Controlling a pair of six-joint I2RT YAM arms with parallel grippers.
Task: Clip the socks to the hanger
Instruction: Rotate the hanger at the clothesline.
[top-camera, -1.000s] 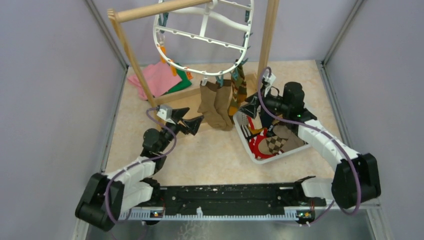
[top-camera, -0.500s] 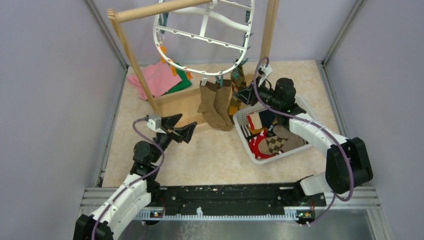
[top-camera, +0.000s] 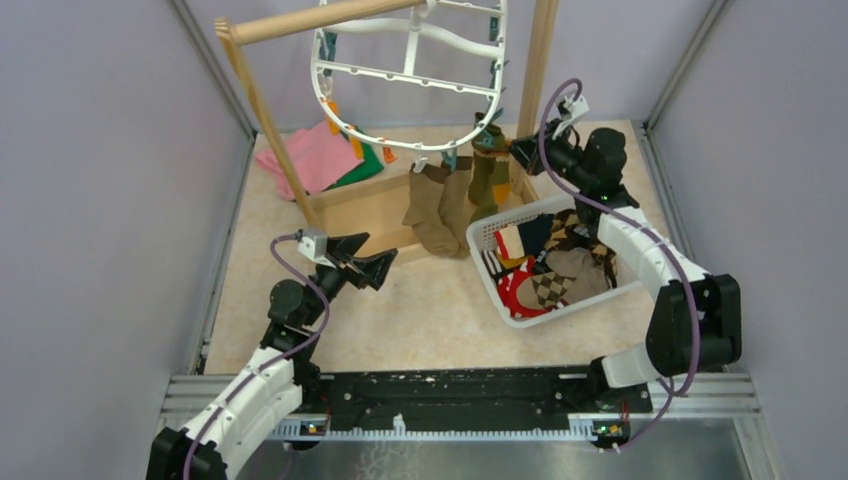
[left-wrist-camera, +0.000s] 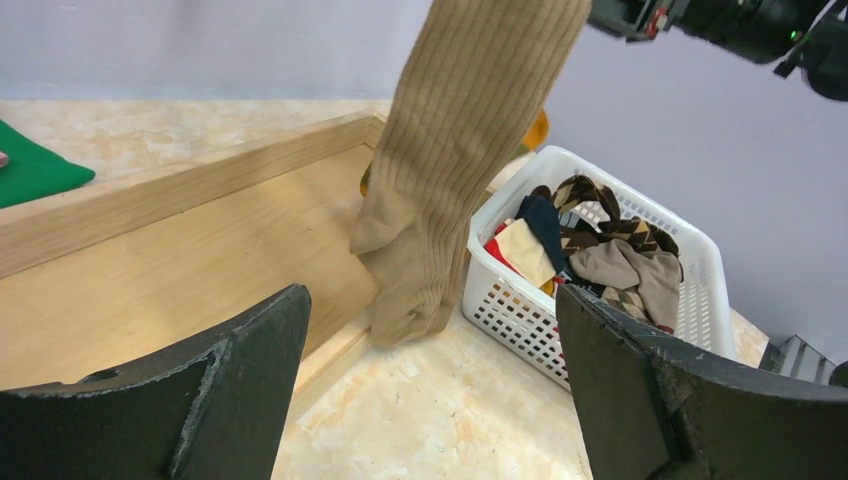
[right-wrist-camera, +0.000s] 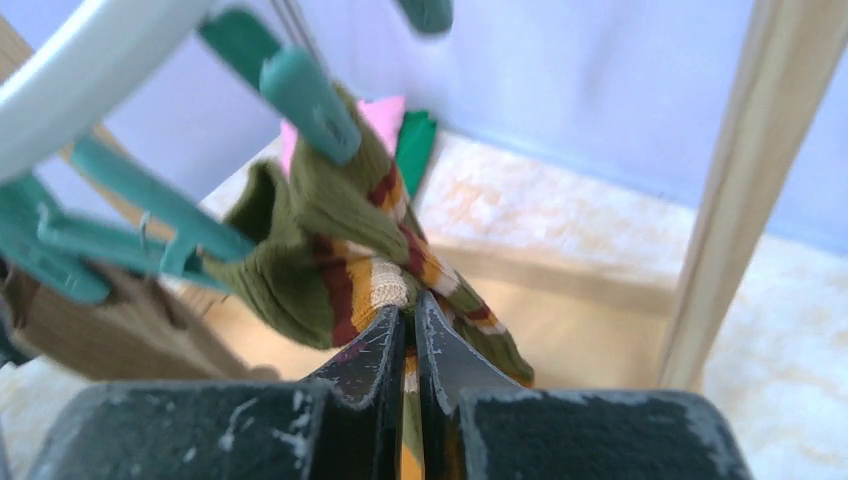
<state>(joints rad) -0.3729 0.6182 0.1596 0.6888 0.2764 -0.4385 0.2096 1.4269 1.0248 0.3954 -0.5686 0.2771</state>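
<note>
The white oval hanger (top-camera: 410, 75) hangs from the wooden pole, with teal and orange clips along its rim. A pair of tan socks (top-camera: 437, 205) hangs from its front edge, toes brushing the wooden base (left-wrist-camera: 450, 170). Beside them hangs an olive sock with orange stripes (top-camera: 489, 175), held in a teal clip (right-wrist-camera: 300, 95). My right gripper (top-camera: 522, 152) is shut on this striped sock (right-wrist-camera: 340, 250) just below the clip (right-wrist-camera: 411, 310). My left gripper (top-camera: 368, 262) stands wide open and empty over the table (left-wrist-camera: 430, 400), short of the tan socks. More socks lie in the white basket (top-camera: 487, 268).
The wooden rack's posts (top-camera: 260, 95) and base board (top-camera: 360, 205) frame the hanger. Pink and green cloths (top-camera: 315, 155) lie at the back left. The basket (left-wrist-camera: 520, 310) stands right of the tan socks. Grey walls close in both sides.
My right gripper rose from beside the basket toward the hanger's right rim and shut on the striped sock, pulling it up and right. My left arm drew back toward the near left.
</note>
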